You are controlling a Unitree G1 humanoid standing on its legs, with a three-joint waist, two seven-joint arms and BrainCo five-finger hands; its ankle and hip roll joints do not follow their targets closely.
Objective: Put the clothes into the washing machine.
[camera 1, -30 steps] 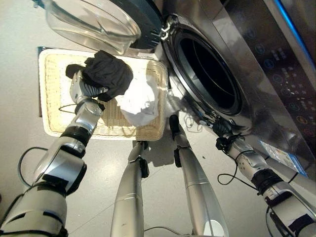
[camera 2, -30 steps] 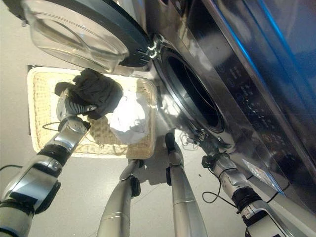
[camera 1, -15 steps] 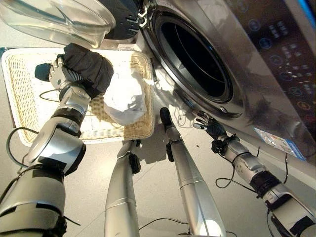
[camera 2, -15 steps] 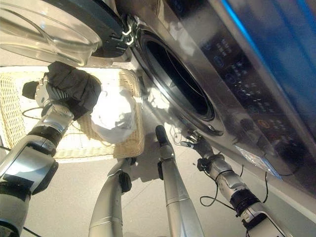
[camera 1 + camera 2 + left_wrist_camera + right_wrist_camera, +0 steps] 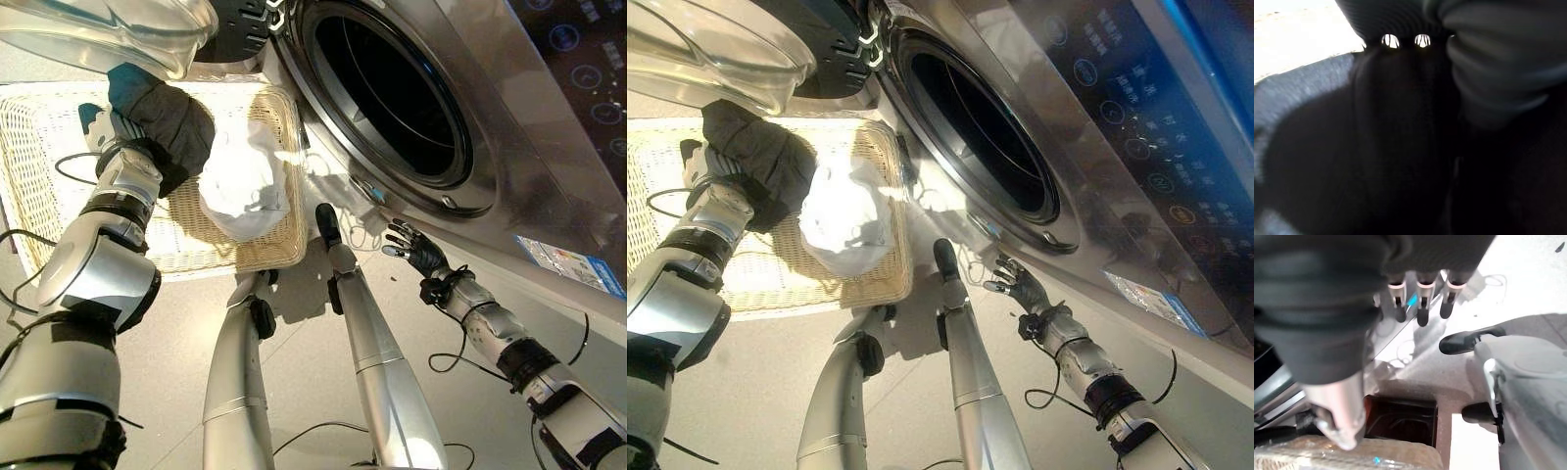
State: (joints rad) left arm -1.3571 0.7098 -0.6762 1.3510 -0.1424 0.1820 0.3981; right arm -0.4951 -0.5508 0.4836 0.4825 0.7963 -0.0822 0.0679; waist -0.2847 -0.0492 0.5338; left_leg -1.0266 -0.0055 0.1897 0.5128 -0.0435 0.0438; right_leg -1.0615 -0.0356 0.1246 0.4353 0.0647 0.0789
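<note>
Nearest us, our right hand (image 5: 411, 245) hangs empty with fingers loosely spread, low in front of the washing machine (image 5: 509, 166). Farther off, our left hand (image 5: 110, 137) is clenched on the dark garment (image 5: 167, 116) above the wicker basket (image 5: 39, 176), beside 1 white garment (image 5: 240, 181). We should lift clear of the rim, then swing under the open door (image 5: 108, 29) into the drum (image 5: 392, 93).

Both head eyes look down at the washing machine (image 5: 411, 108) and basket (image 5: 39, 166); wrist cameras sit close.
</note>
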